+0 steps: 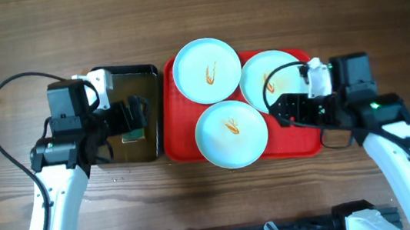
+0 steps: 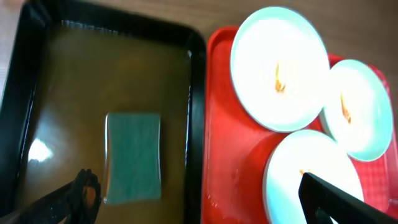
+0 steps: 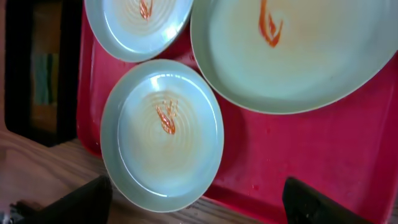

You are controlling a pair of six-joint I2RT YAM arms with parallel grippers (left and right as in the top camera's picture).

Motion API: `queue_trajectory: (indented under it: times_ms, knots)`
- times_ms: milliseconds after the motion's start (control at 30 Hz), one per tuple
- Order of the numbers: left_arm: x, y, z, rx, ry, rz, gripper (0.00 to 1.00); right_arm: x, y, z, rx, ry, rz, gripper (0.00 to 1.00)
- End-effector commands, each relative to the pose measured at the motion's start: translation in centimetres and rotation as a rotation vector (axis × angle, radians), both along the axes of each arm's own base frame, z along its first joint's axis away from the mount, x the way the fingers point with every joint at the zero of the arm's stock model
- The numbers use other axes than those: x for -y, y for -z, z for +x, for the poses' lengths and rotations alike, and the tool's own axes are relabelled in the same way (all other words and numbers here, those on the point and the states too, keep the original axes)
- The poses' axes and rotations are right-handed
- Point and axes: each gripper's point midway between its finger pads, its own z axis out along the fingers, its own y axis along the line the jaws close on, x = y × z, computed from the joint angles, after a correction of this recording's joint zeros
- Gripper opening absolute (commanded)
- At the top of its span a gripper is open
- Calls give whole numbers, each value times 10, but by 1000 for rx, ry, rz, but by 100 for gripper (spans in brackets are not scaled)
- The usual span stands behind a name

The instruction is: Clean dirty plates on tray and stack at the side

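The large red rectangular plastic tray (image 1: 177,130) on the brown wooden bench (image 1: 26,42) carries three round, shallow, pale blue-white dishes streaked with orange-brown sauce: the far-left plate (image 1: 207,70) overhangs the far rim, the near plate (image 1: 231,134) overhangs the near rim, and the far-right plate (image 1: 262,73) lies partly under the right arm. The left end effector (image 2: 196,186) is released, fingers spread wide, above the smaller black tray (image 1: 130,69) of brownish water, where a green rectangular sponge (image 2: 132,157) lies flat. The right end effector (image 3: 198,186) is likewise released, above the red tray's right part, grasping nothing
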Motion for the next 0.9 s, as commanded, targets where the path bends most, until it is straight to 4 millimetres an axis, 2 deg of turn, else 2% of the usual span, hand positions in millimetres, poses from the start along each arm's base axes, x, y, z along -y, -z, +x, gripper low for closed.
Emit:
queue_trajectory:
  times_ms: [0,100,167,300,433,567,867]
  knots:
    - [-5,6,12,-1,-24,31,97,-9,19,-3,-93,5,-10,84]
    - [-9,28,16,-63,-39,60,89,-5,39,-6,-175,51,-51,84]
    - [-9,47,20,-113,-37,76,89,-6,46,-6,-199,54,-55,83]
    - [-14,92,21,-229,-48,155,83,-6,49,-5,-209,54,-57,83]
    - [-9,120,18,-302,-28,171,75,-6,49,-3,-202,54,-56,83]
    - [-11,130,16,-329,-31,197,72,-6,49,-3,-201,54,-56,84]
    - [-13,131,15,-336,-36,208,67,-6,48,-3,-199,55,-55,84]
